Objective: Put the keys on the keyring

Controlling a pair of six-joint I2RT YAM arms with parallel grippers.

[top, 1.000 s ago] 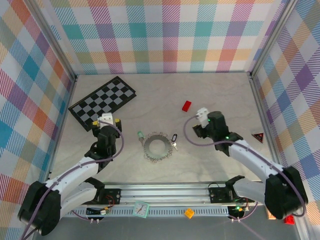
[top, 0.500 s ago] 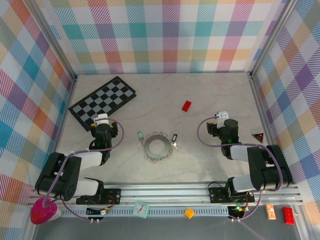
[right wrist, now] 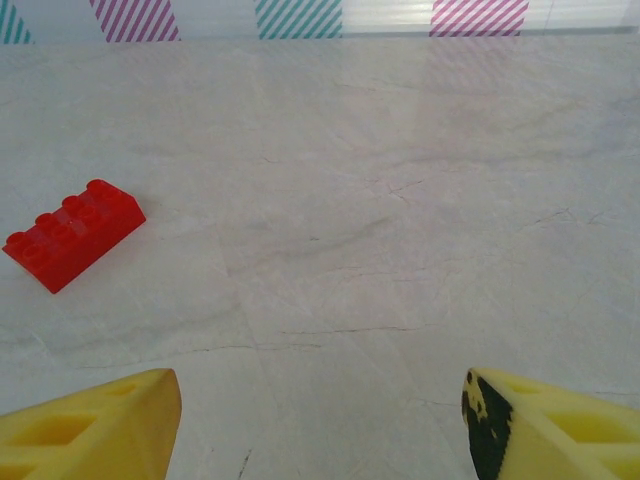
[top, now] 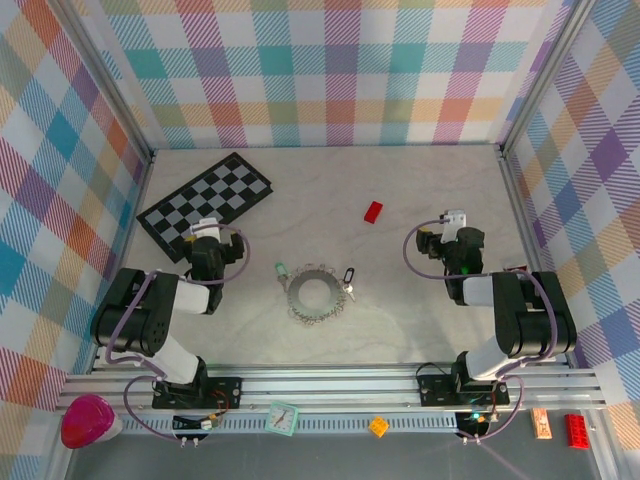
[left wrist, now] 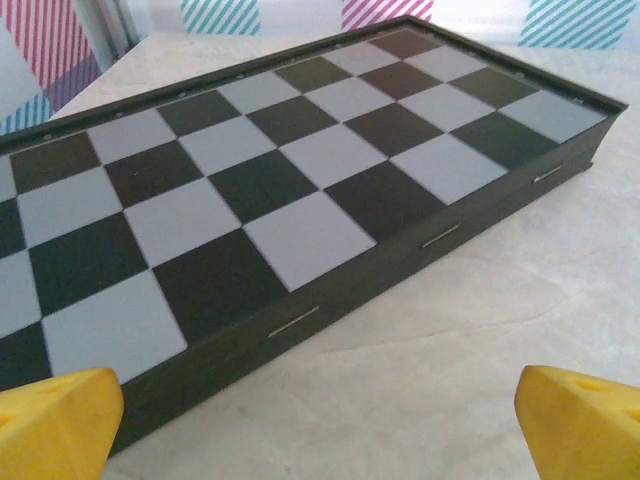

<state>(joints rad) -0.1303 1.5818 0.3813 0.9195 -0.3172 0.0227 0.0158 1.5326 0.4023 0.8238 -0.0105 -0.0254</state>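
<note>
The keyring [top: 315, 292], a bristly silver-grey loop, lies flat at the middle of the table. One of the keys, with a black head [top: 348, 275], lies against its right edge. The other, with a pale green head [top: 281, 269], lies at its upper left. Whether either is threaded on, I cannot tell. My left gripper [top: 207, 236] rests far left of the ring, facing the chequerboard [left wrist: 250, 170]. It is open, with bare table between its yellow fingertips [left wrist: 60, 420]. My right gripper [top: 452, 228] rests far right of the ring, open and holding nothing [right wrist: 320, 420].
The black-and-grey chequerboard [top: 205, 203] lies at the back left. A small red block [top: 373, 211] sits behind the ring, left of my right gripper [right wrist: 72, 233]. A red triangle [top: 517, 273] lies by the right wall. Both arms are folded low near the front rail.
Both arms have folded back and down, away from the ring, the right one moving rightwards. The left jaws have opened wider. Ring and keys have not moved.
</note>
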